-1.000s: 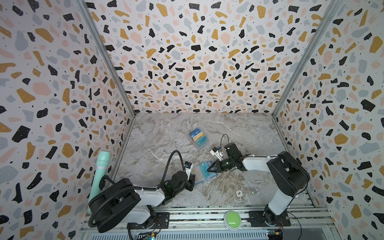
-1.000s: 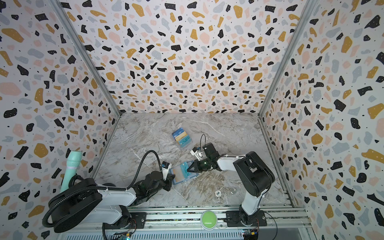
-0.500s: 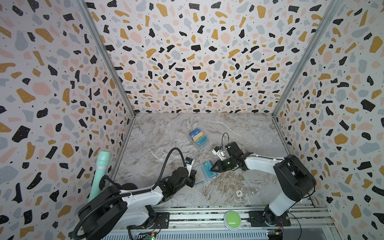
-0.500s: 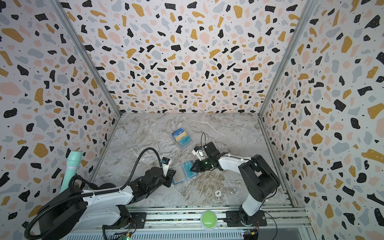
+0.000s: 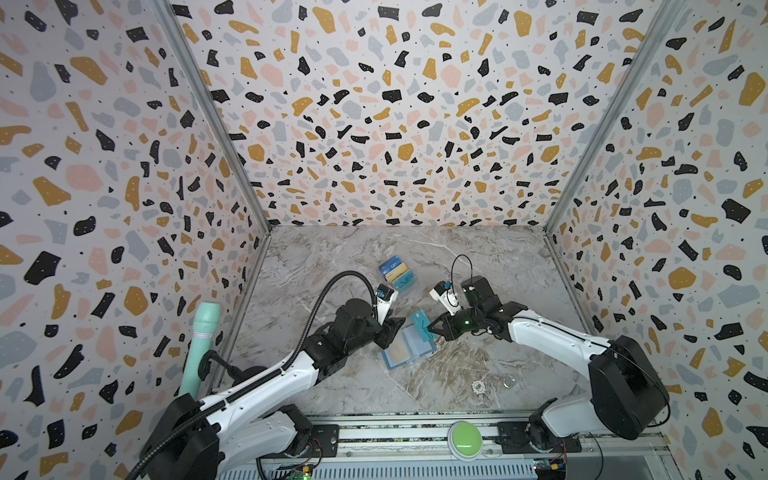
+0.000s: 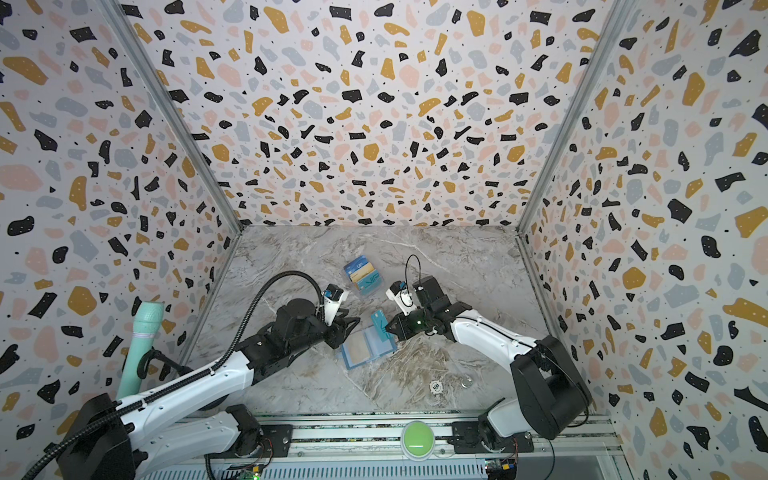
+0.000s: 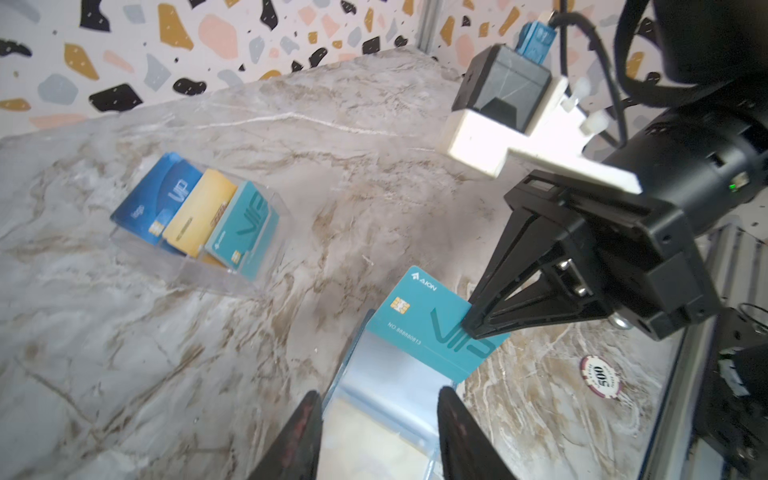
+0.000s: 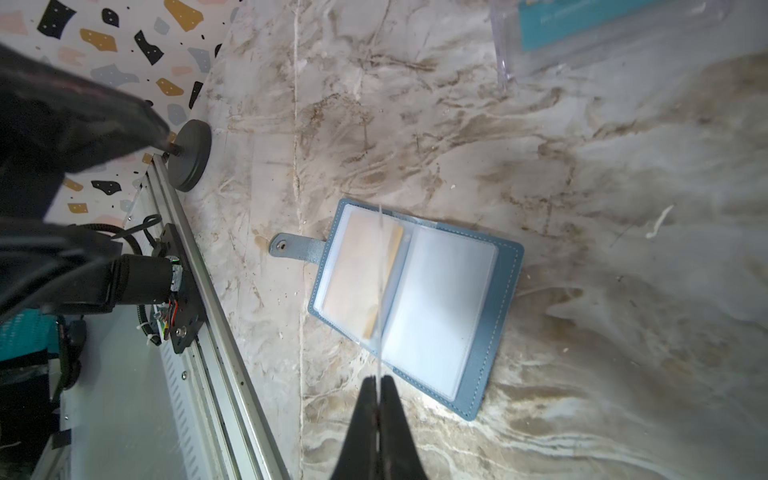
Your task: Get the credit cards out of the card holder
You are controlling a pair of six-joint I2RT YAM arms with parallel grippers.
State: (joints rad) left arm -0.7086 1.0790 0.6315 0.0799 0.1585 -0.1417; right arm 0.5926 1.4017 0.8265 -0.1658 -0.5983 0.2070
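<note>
- Pinching the teal card (image 7: 432, 328) edgewise, the right gripper (image 5: 431, 328) holds it over the open card holder (image 8: 498, 291).
- Beside the holder, the left gripper (image 7: 376, 401) sits with jaws apart, empty.

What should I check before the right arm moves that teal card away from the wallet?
1. Grip: right gripper shut on teal card: ok.
2. Card clear of card holder: ok, it looks fully out.
3. Holder pinned down: not ok, left gripper stands open.
4. Holder emptied: not ok, yellow-tan card sits in a sleeve.
5. Free slot in clear stand: cannot tell.
</note>
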